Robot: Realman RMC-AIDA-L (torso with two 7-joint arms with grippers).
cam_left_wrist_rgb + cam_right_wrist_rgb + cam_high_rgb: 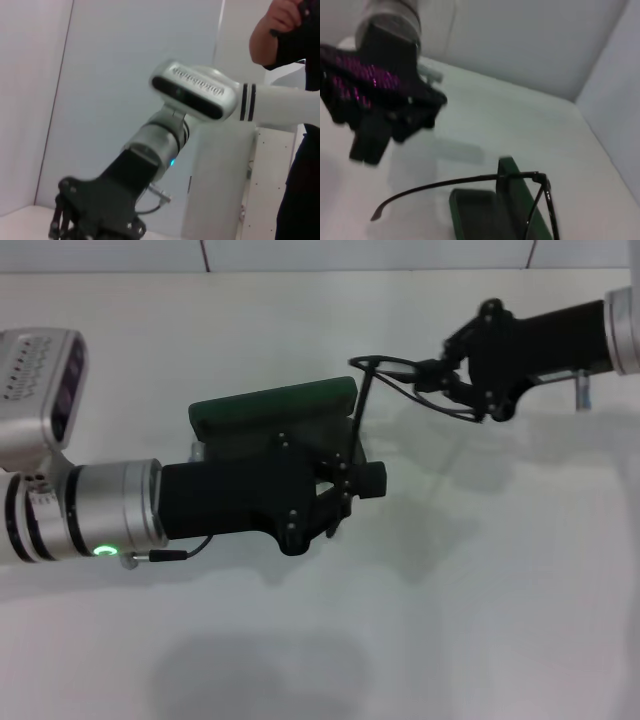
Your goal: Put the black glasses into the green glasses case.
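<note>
Green case is open above the white table, with the lid standing up. The left gripper is right at the near side of the case and hides most of the tray; its fingers are closed, but I can't tell whether they're gripping anything.

The right gripper reaches in from the far right corner and is clamped on the glasses, holding them in the air just beside the right end of the case. One temple arm droops down toward the case's end. From the right wrist view, the glasses hover above the dark lining of the case, not resting in it.

So I'd judge this about halfway: case opened, glasses lifted and brought across. Left to do is lowering them into the tray, letting go, and probably closing the lid.
</note>
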